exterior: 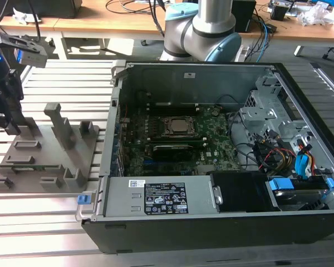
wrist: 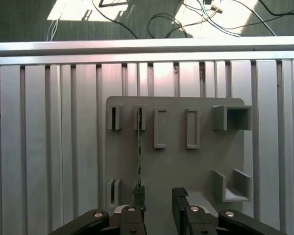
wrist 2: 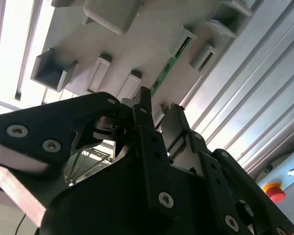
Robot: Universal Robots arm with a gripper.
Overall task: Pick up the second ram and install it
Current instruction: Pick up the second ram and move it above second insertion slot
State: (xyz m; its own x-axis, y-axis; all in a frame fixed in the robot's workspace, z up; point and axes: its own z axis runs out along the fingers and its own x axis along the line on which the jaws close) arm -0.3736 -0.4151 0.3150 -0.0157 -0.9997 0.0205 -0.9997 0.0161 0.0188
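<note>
nearest your wrist cameras is the one hand [wrist: 159, 192]. its two black fingers [wrist: 179, 200] stand apart with a clear gap between them, so it is open and grips nothing.

just past the fingertips, in the first wrist view, you see the second ram [wrist: 138, 147] edge-on as a single thin green line. it stands upright in a slot of the grey holder tray [wrist: 186, 166]. its near end runs up to the tip of one finger, in line with that finger rather than with the gap. you cannot tell whether they touch. in the second wrist view the same green edge [wrist 2: 167, 68] shows in the tray [wrist 2: 152, 29] beyond the hand [wrist 2: 159, 103].

count one stick in the tray. the tray's far row has five raised fittings: two narrow slots, two open frames and one box.

in the exterior view the hand [exterior: 11, 125] is at the far left of the frame, low over the one tray [exterior: 86, 150] at lower left. the tray lies on the slatted metal surface [exterior: 44, 222].

just beside the tray, one open computer case [exterior: 200, 225] takes the centre and right of the frame. inside it you have one green motherboard [exterior: 211, 150] with one cpu socket [exterior: 179, 127] at mid-frame.

behind the case, at top centre, stands the arm's base [exterior: 206, 28], with a wooden desk [exterior: 128, 16] along the top edge.
</note>
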